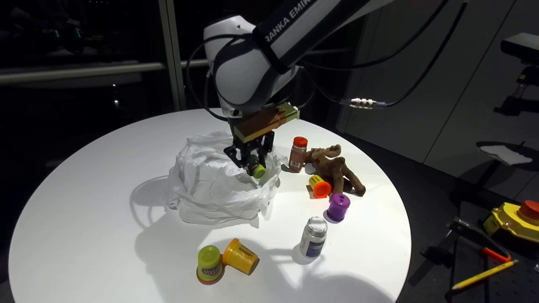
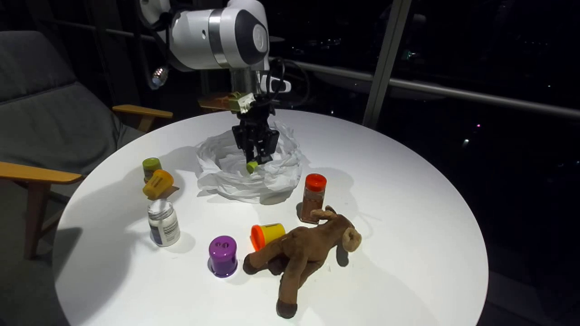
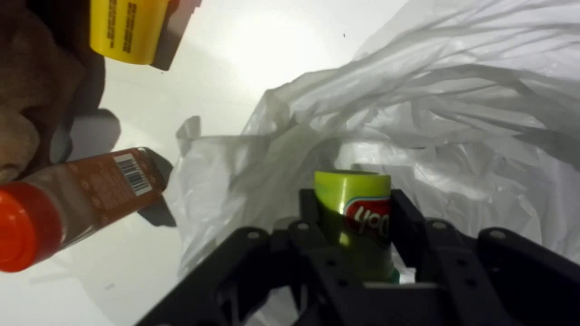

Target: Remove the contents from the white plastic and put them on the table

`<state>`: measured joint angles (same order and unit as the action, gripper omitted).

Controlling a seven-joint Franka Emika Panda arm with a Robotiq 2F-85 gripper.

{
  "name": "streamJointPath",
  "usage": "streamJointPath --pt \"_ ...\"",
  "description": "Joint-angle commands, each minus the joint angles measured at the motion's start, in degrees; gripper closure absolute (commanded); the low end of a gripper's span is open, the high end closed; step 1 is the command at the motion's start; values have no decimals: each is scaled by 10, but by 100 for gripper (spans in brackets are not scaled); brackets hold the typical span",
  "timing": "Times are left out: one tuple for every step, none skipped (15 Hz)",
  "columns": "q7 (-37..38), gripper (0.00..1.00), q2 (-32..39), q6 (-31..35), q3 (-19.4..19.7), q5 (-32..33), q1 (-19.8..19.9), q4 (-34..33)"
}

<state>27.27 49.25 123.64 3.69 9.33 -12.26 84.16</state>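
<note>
- Currently hidden behind the gripper [image 3: 352,204] in the wrist view: lower end of the held green tub [image 3: 355,226], part of the white plastic bag [image 1: 202,181].
- Clamped on the held green tub, one finger per side; tilted, within the bag's opening. Contact with the bag floor: cannot tell.
- Cut off in the wrist view: brown plush toy [image 3: 36,77] at the left edge, orange-lidded yellow tub [image 3: 129,31] at the top edge.
- Too small to read: print on the white jar [image 2: 163,224].
- In the way of a view to the bag floor: crumpled bag walls.
- Beyond the white table [image 1: 84,210]: grey armchair [image 2: 45,104]; yellow pencil [image 1: 484,275]; yellow box with red button [image 1: 516,223], cut off at the right edge.
- Counted on the table outside the bag: one brown plush toy; one red-capped bottle [image 1: 297,156], upright just beside it; one white jar; one purple canister [image 1: 338,207]; three tubs, namely orange-lidded yellow tub and plain yellow tub [image 1: 240,256] on their sides, upright green tub [image 1: 209,265] just beside the latter.
- Counted in the gripper: one tub.
</note>
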Motion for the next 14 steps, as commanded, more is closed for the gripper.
streamJointPath --pt "49 83 -82 -23 29 22 -42 51" --pt "63 83 -104 -20 32 34 -55 69" --pt "78 83 -127 -17 34 45 -67 90" --pt "90 83 -151 -15 32 55 -76 114" --pt "109 83 -171 -14 30 68 -87 138" --pt "128 83 -194 -13 27 80 -97 164" --pt "152 83 -217 -14 23 92 -106 195" --pt "180 83 -240 -15 19 102 -114 228" --pt "205 83 -264 -17 12 107 -118 258" --pt "232 83 -285 -19 5 110 -121 289" --pt "257 83 -307 -20 -5 108 -122 319" --pt "282 83 -329 -16 -15 105 -119 351" --pt "305 83 -349 -9 -25 101 -115 384" --pt "321 83 -371 -3 -37 95 -108 416"
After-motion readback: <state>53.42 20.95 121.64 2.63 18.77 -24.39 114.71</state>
